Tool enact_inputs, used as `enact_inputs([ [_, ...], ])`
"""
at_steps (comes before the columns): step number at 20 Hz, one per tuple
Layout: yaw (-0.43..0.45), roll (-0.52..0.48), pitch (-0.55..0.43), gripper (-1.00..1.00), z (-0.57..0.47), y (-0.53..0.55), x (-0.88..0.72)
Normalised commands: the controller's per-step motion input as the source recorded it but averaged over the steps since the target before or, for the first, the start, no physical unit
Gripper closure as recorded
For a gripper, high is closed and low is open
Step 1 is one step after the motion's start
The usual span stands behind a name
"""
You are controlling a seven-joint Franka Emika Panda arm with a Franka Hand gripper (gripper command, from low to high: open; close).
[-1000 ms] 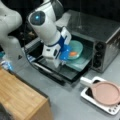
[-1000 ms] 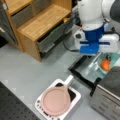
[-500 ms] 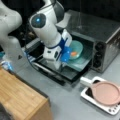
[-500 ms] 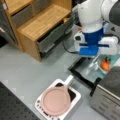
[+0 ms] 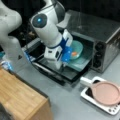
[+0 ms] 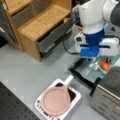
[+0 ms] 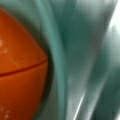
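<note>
My jaws are hidden behind my own blue wrist housing, so whether they are parted or closed I cannot tell; my gripper (image 5: 65,58) reaches down at the mouth of the toaster oven (image 5: 100,37), just beside a small orange object (image 5: 74,53) lying on a teal plate (image 5: 79,47). In the wrist view the orange object (image 7: 20,67) fills the left half of the picture, rounded and glossy with a thin seam across it, pressed close against the curved teal plate (image 7: 82,57). In a front view my gripper (image 6: 93,62) hangs over the oven's lowered glass door (image 6: 85,71), with the orange object (image 6: 105,65) just to its right and the plate (image 6: 115,61) showing at the view's right edge. The glass door (image 5: 62,71) lies flat on the grey counter (image 5: 65,102) in front of the oven. Near the door's front edge sits a white tray (image 5: 87,93) bearing a pink round pan (image 5: 106,92) with a pale handle; the same pan (image 6: 55,100) and tray (image 6: 76,96) lie at a front view's bottom. A wooden cabinet (image 5: 20,100) stands at a front view's bottom left, and a wooden shelf unit (image 6: 42,22) occupies a front view's top left.
</note>
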Motion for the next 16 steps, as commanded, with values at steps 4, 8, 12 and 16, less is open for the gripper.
enact_inputs([
  [4, -0.064, 0.038, -0.147, 1.00, -0.10, 0.07, -0.13],
  [8, -0.063, 0.033, -0.140, 1.00, -0.07, 0.06, -0.16],
  [12, -0.062, 0.028, -0.130, 1.00, -0.07, 0.06, -0.17],
  [16, -0.059, 0.028, -0.123, 1.00, -0.09, 0.05, -0.18],
])
